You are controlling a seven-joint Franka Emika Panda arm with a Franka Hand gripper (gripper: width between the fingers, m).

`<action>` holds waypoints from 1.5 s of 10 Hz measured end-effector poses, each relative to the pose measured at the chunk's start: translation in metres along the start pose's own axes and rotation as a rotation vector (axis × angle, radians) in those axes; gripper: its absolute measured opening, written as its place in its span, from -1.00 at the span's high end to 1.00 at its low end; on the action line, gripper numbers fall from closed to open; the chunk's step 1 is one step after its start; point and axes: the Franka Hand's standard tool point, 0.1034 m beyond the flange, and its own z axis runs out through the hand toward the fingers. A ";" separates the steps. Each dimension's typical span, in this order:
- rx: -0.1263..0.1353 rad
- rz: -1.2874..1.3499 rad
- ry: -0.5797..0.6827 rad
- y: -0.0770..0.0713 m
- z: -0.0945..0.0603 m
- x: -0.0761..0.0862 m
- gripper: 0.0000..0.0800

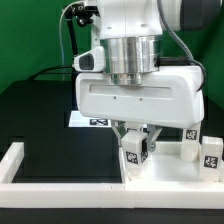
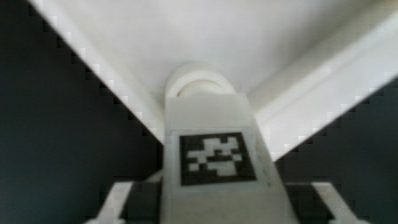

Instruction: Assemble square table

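Exterior view first: the arm comes straight down from the top of the frame, wrist vertical, with the hand (image 1: 135,146) pointing at the bench (image 1: 35,110). Its two fingers are clamped on a small white leg block (image 1: 134,150) that carries a black-and-white tag on its front face. The block sits upright between the fingers, right over the white square panel (image 1: 165,170), which lies flat at the exterior view's lower right, tucked into the corner of the white bars (image 1: 40,170) that frame the black surface. Two more tagged leg blocks (image 1: 190,146) stand upright at the exterior view's right, on or just behind the panel; I can't tell which. A flat tagged strip, the marker board (image 1: 90,121), peeks out behind the hand. The tags are just pixel patterns, no readable writing anywhere.

Wrist view: the held leg block (image 2: 214,140) fills the middle, white with a rounded far end and a square tag near the camera. Below it is the panel (image 2: 214,40), a white surface with raised rim lines running diagonally. Black bench shows either side. Finger pads (image 2: 125,200) are just visible hugging the block.
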 end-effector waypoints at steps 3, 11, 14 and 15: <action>0.010 0.361 0.056 0.001 0.000 -0.002 0.26; 0.066 1.072 0.040 -0.015 0.007 -0.023 0.26; 0.061 1.047 0.041 -0.015 0.008 -0.022 -0.15; 0.042 0.950 0.041 -0.012 0.007 -0.022 -0.15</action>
